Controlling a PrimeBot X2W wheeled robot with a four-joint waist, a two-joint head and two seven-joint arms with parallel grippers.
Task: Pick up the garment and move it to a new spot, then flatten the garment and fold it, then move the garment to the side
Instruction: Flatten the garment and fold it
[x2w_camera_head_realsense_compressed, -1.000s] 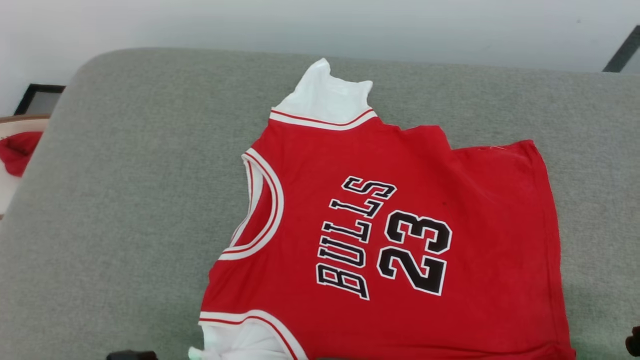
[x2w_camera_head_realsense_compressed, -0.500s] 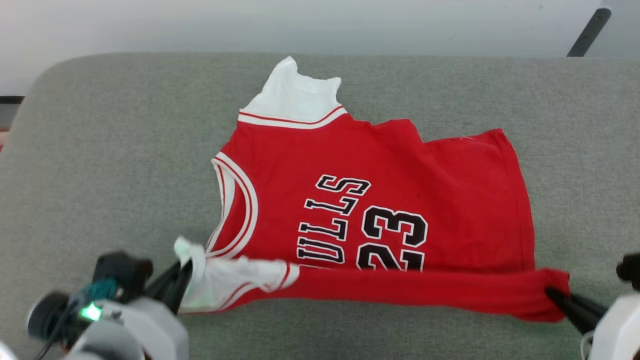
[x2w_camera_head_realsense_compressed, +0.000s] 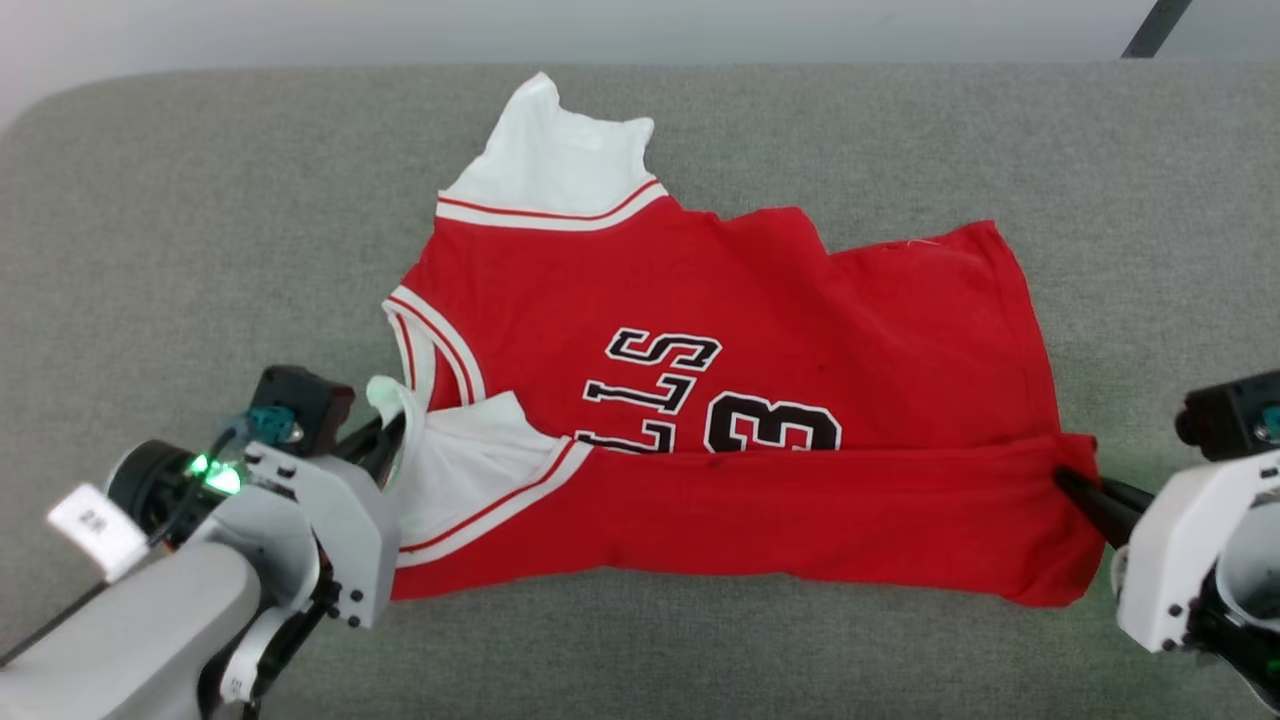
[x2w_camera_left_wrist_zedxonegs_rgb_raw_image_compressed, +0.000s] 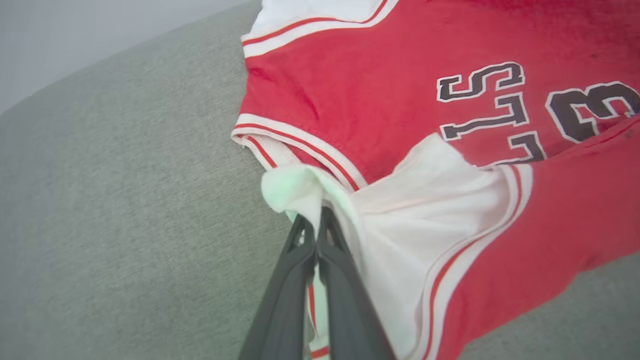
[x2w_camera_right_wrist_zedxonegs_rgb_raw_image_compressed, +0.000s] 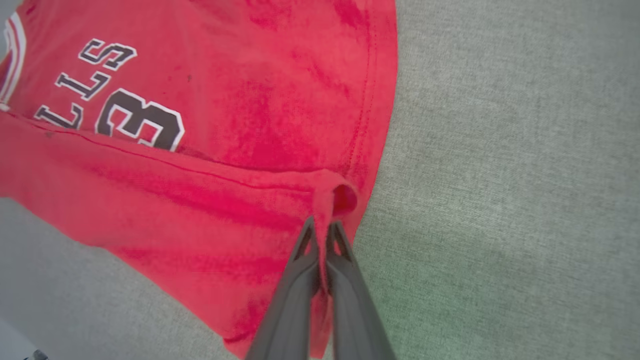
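Note:
The garment (x2w_camera_head_realsense_compressed: 720, 300), a red jersey with white sleeves and black lettering, lies on a grey cushion, its near long edge lifted and folded over the lower lettering. My left gripper (x2w_camera_head_realsense_compressed: 395, 435) is shut on the near white sleeve (x2w_camera_left_wrist_zedxonegs_rgb_raw_image_compressed: 425, 200), the fingers (x2w_camera_left_wrist_zedxonegs_rgb_raw_image_compressed: 320, 250) pinching a bunched tip of cloth. At the hem corner on the right, my right gripper (x2w_camera_head_realsense_compressed: 1070, 480) is shut on red fabric (x2w_camera_right_wrist_zedxonegs_rgb_raw_image_compressed: 330, 200). The folded band (x2w_camera_head_realsense_compressed: 760, 510) stretches between both grippers. The far white sleeve (x2w_camera_head_realsense_compressed: 560, 150) lies flat at the cushion's back.
The grey cushion (x2w_camera_head_realsense_compressed: 200, 250) spreads wide around the garment, with bare fabric to the left, right and front. A pale wall runs behind its far edge, and a dark bar (x2w_camera_head_realsense_compressed: 1155, 25) slants at the top right.
The head camera has tilted down and shifted. Both grippers have come into view and carried the near edge of the garment away from me, covering more of the lettering.

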